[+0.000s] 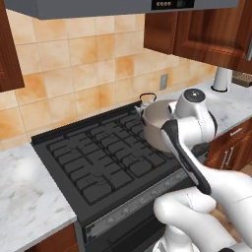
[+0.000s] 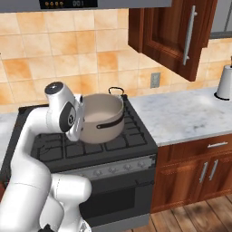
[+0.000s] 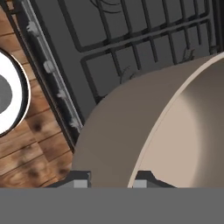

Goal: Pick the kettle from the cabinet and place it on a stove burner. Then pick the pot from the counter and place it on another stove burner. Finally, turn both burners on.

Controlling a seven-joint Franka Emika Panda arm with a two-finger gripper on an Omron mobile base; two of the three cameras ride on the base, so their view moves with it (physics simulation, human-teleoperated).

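**Ana:** Pot (image 2: pixel 103 118) first. Where was it?

**Ben:** Over the right side of the black range (image 1: pixel 98 162), its base just at or above the grates (image 2: pixel 54 152); I couldn't tell whether it touched them. In the hand view its taupe wall (image 3: pixel 131 127) rose straight ahead of the hand, with the pale inside to the right.

**Ana:** And the gripper (image 3: pixel 107 183)?

**Ben:** Narrowly set, pinching the pot's rim: one fingertip (image 3: pixel 80 183) lay outside the wall, the other inside. In the right base view the hand sat against the pot's left side.

**Ana:** The kettle (image 1: pixel 146 103)?

**Ben:** Beyond the pot from the hand, at the back of the range. Its black arched handle and a bit of its body peeked over the far rim, close to the pot.

**Ana:** Anything below the hand?

**Ben:** The knob row (image 3: pixel 52 74) along the range's front edge, then wooden floor (image 3: pixel 39 144).

**Ana:** The cabinet (image 2: pixel 174 34)?

**Ben:** High above and to the right of the hand, its door ajar, the silver bar handle (image 2: pixel 189 34) vertical. The marble counter (image 2: pixel 186 113) stretched off to the right, with a white paper-towel roll (image 2: pixel 224 81) at its far end.
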